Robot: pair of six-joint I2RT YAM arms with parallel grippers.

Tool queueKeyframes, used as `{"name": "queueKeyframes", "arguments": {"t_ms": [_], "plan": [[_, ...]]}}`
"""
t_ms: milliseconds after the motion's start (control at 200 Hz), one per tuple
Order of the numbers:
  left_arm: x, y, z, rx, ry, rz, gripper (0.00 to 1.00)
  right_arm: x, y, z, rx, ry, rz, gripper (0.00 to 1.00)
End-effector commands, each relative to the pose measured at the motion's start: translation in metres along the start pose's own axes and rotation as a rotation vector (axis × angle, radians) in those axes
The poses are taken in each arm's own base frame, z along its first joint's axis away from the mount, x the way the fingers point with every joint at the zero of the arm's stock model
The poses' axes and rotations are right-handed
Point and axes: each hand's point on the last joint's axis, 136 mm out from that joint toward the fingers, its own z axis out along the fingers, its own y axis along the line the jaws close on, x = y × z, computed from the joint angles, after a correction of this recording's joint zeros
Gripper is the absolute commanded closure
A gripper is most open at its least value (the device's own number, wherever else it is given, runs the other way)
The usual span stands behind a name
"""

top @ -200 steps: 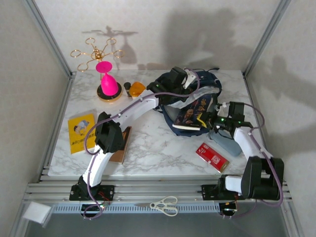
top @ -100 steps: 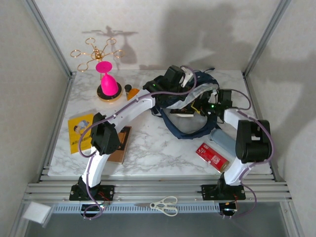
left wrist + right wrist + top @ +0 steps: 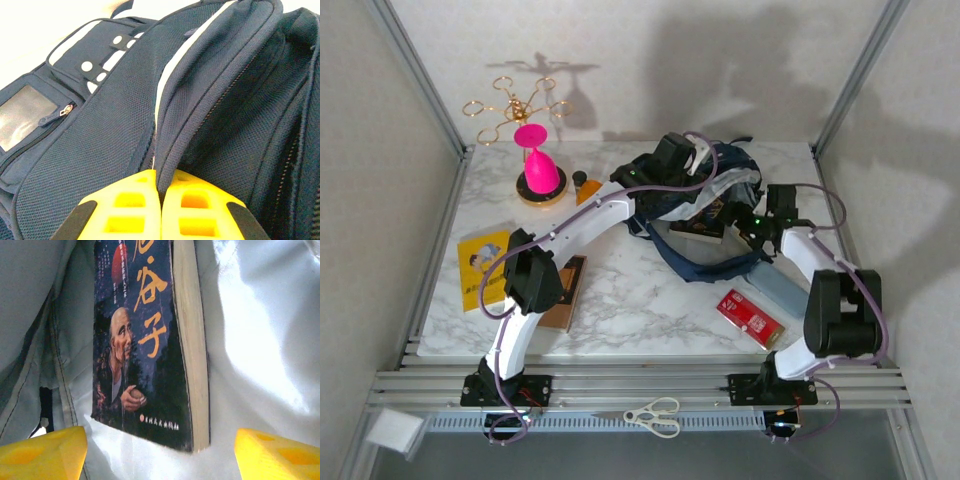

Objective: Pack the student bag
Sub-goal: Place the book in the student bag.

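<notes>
R gripper (image 3: 160, 455) opened wide, off book (image 3: 142, 340); L gripper (image 3: 160, 202) pinches student bag (image 3: 95, 150).

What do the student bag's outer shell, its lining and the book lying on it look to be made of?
The student bag shell: navy woven synthetic fabric, matte, with a fine mesh grid showing. The lining: pale, thin, smooth cloth with soft creases and a slight sheen, possibly nylon. The book: a paperback with a printed, slightly glossy cover and yellowish paper page edges.
</notes>
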Motion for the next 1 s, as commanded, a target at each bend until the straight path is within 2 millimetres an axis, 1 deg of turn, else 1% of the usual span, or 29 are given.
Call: {"name": "queueKeyframes", "arguments": {"t_ms": [0,75,155,185,220,295,315,401,506,631,721,826,911,991], "plan": [[-0.055,-0.010,-0.025,0.040,-0.191,-0.049,1.00,0.035,-0.028,0.000,0.131,0.069,0.083,0.20],[-0.054,-0.013,-0.023,0.050,-0.188,-0.054,1.00,0.042,-0.026,0.005,0.117,0.068,0.113,0.22],[-0.051,-0.015,-0.021,0.061,-0.178,-0.050,1.00,0.040,-0.005,0.013,0.058,0.065,0.063,0.22],[-0.049,-0.015,-0.019,0.062,-0.173,-0.049,1.00,0.039,-0.001,0.016,0.064,0.074,0.052,0.22],[-0.048,-0.014,-0.018,0.061,-0.172,-0.049,1.00,0.040,-0.003,0.022,0.089,0.088,0.055,0.23],[-0.048,-0.015,-0.018,0.063,-0.171,-0.050,1.00,0.045,-0.018,0.035,0.136,0.109,0.111,0.24],[-0.048,-0.015,-0.018,0.064,-0.170,-0.050,1.00,0.046,-0.019,0.038,0.131,0.109,0.121,0.25],[-0.047,-0.016,-0.017,0.073,-0.166,-0.051,1.00,0.046,-0.013,0.053,0.086,0.120,0.152,0.27],[-0.045,-0.017,-0.016,0.078,-0.158,-0.050,1.00,0.035,-0.010,0.060,0.111,0.077,0.157,0.28],[-0.044,-0.019,-0.016,0.091,-0.154,-0.049,1.00,0.019,-0.002,0.064,0.067,0.011,0.156,0.33],[-0.043,-0.022,-0.015,0.103,-0.153,-0.050,1.00,0.008,0.013,0.065,0.003,-0.021,0.141,0.35],[-0.042,-0.023,-0.014,0.109,-0.149,-0.048,1.00,0.002,0.020,0.066,-0.024,-0.030,0.141,0.44],[-0.040,-0.022,-0.014,0.103,-0.145,-0.046,1.00,-0.001,0.018,0.062,-0.010,-0.056,0.136,0.52],[-0.038,-0.021,-0.012,0.098,-0.139,-0.040,1.00,-0.001,0.017,0.055,-0.007,-0.076,0.120,0.61]]}}
